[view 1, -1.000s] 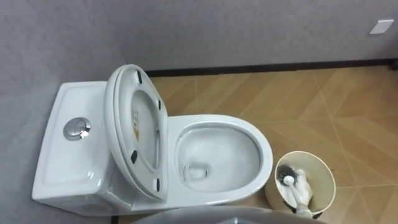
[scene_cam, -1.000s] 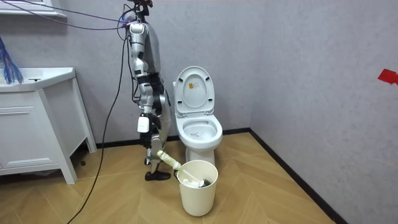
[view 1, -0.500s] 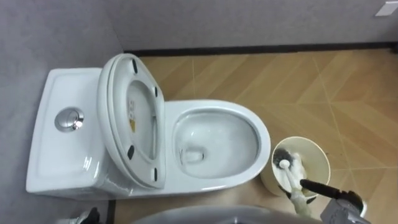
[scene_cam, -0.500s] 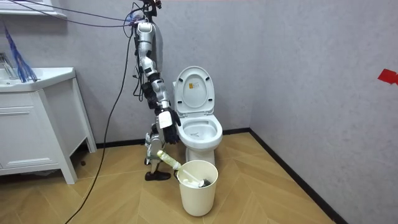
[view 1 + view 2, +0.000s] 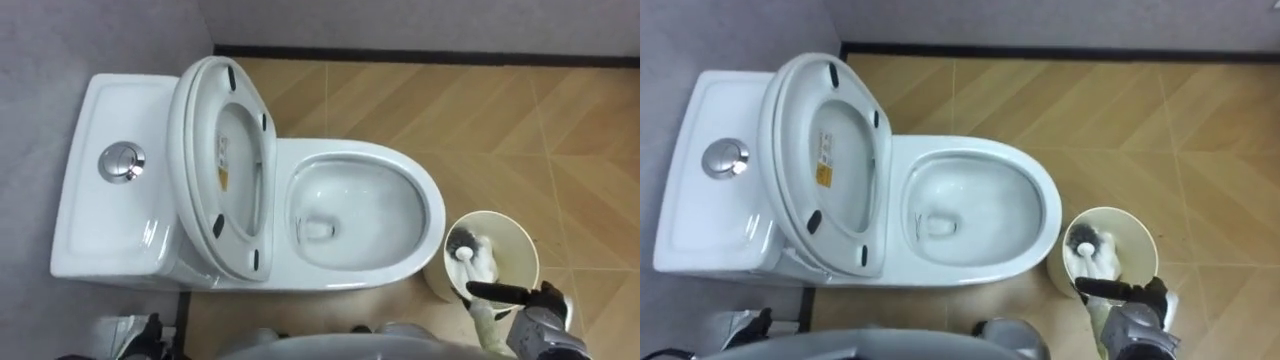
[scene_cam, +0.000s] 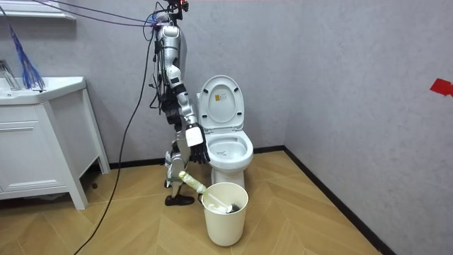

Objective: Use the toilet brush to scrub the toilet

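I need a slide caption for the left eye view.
Right hand poised over the brush in the bucket beside the open toilet.

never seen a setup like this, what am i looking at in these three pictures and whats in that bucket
This is a two-legged humanoid robot doing housework. The room view, from a camera standing some way off, shows it upright beside the white ceramic toilet. The two eye views come from a stereo camera on its head, looking down. The toilet's lid and seat are raised. On the wooden floor stands a round cream bucket holding a toilet brush with a dark head and pale handle. The right hand reaches over the bucket with fingers straight, gripping nothing yet. The left hand sits at the lower left edge.
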Controlling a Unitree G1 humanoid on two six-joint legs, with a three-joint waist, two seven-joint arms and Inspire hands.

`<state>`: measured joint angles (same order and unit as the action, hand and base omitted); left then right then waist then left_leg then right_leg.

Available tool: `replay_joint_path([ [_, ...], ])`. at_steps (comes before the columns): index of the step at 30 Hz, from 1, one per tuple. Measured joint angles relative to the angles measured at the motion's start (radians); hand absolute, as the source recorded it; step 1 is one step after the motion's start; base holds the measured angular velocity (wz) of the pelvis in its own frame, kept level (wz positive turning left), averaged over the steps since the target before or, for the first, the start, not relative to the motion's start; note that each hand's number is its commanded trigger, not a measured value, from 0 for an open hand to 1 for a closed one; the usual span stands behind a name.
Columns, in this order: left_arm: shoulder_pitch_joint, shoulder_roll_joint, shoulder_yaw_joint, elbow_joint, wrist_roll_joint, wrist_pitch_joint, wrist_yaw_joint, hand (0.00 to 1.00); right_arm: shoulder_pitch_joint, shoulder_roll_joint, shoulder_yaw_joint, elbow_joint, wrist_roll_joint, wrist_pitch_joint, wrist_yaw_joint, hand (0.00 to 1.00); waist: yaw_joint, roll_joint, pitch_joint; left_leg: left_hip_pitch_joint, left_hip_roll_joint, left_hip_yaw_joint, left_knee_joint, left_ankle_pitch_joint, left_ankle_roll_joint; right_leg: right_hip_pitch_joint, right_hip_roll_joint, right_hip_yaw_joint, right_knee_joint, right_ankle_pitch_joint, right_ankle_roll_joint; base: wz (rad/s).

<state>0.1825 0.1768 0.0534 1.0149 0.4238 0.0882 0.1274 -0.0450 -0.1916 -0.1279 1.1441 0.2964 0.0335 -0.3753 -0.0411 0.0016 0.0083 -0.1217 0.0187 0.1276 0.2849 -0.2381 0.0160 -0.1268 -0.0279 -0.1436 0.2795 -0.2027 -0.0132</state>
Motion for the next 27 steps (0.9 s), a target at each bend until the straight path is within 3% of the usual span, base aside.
replay_joint_path([
  [4, -0.038, 0.01, -0.001, 0.005, 0.0, -0.011, 0.02, 0.0, -0.033, -0.004, 0.001, 0.026, -0.01, -0.002, 0.0, 0.0, 0.001, -0.005, 0.0032, -0.084, 0.003, 0.0, 0.055, -0.001, 0.002, -0.072, -0.005, -0.009, 0.04, -0.004, -0.006, 0.08],
  [9, -0.108, 0.014, -0.02, 0.026, -0.052, -0.027, 0.028, 0.0, -0.09, -0.045, 0.007, 0.105, -0.005, -0.009, -0.002, 0.0, 0.021, -0.003, 0.0082, -0.208, 0.003, -0.007, 0.137, -0.007, 0.016, -0.192, -0.02, -0.011, 0.119, -0.014, -0.01, 0.07],
  [16, -0.117, 0.038, -0.079, 0.027, -0.119, -0.039, 0.038, 0.0, -0.127, -0.068, 0.027, 0.164, -0.004, -0.01, -0.022, 0.0, 0.03, 0.011, 0.0138, -0.272, 0.003, -0.01, 0.162, -0.003, 0.027, -0.261, -0.024, -0.003, 0.159, -0.011, -0.007, 0.01],
  [20, -0.128, 0.045, -0.11, 0.026, -0.156, -0.045, 0.059, 0.0, -0.134, -0.079, 0.041, 0.177, -0.003, -0.011, -0.029, 0.0, 0.045, 0.008, 0.0141, -0.32, -0.015, 0.001, 0.168, 0.004, 0.035, -0.336, -0.043, 0.004, 0.209, -0.017, -0.004, -0.04],
  [27, -0.217, 0.045, -0.138, 0.027, -0.16, -0.051, 0.067, 0.0, -0.181, -0.103, 0.108, 0.195, 0.001, -0.011, -0.017, 0.0, 0.051, 0.0, 0.0195, -0.433, -0.018, -0.001, 0.224, 0.006, 0.04, -0.453, -0.058, 0.003, 0.277, -0.025, -0.007, 0.02],
])
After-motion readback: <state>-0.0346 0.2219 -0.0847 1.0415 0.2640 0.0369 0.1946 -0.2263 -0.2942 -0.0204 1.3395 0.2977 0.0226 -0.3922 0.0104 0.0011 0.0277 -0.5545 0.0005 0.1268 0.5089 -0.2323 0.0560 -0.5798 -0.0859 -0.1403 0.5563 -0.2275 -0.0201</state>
